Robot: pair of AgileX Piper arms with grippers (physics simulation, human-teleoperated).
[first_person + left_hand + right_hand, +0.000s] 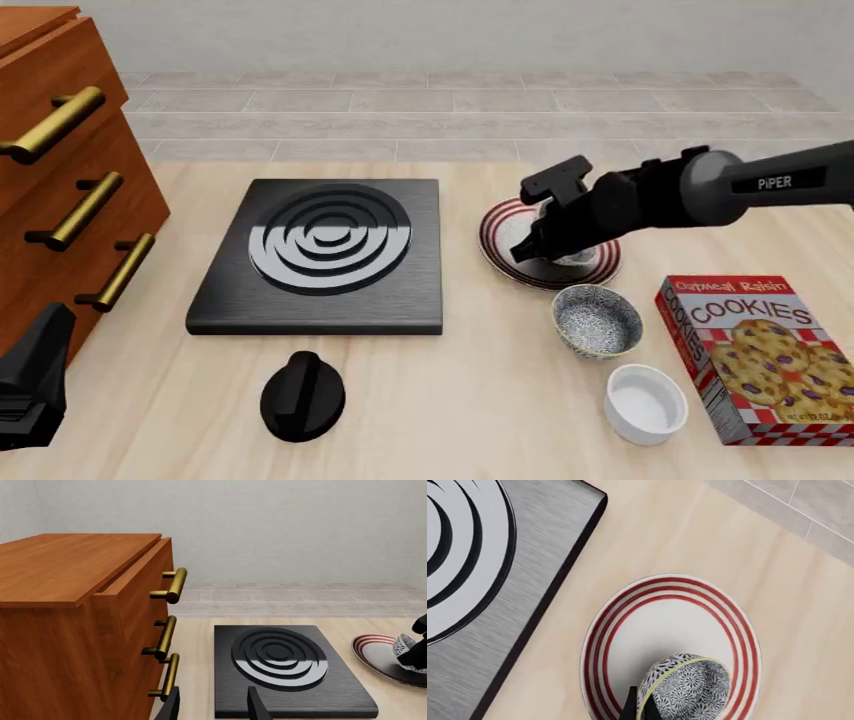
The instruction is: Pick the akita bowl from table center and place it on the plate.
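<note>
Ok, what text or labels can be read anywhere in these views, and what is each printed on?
"PIPER": white letters on the right arm.
"Oatmeal Raisin": small line at the top of the cookie box.
"COOKIES": large dark red letters on the same box.
Both wrist views show no text.

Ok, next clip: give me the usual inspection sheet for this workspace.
Surface: pale wooden table.
Job's things: akita bowl tilted over the plate, pinched at its rim.
Clutter: twin speckled bowl, white ramekin, cookie box, black burner, black knob.
Grippers: right claw shut on the bowl's rim; left claw open, holding nothing.
Cables: nothing seen.
Surroundings: wooden drawer cabinet, tiled floor, grey wall.
</note>
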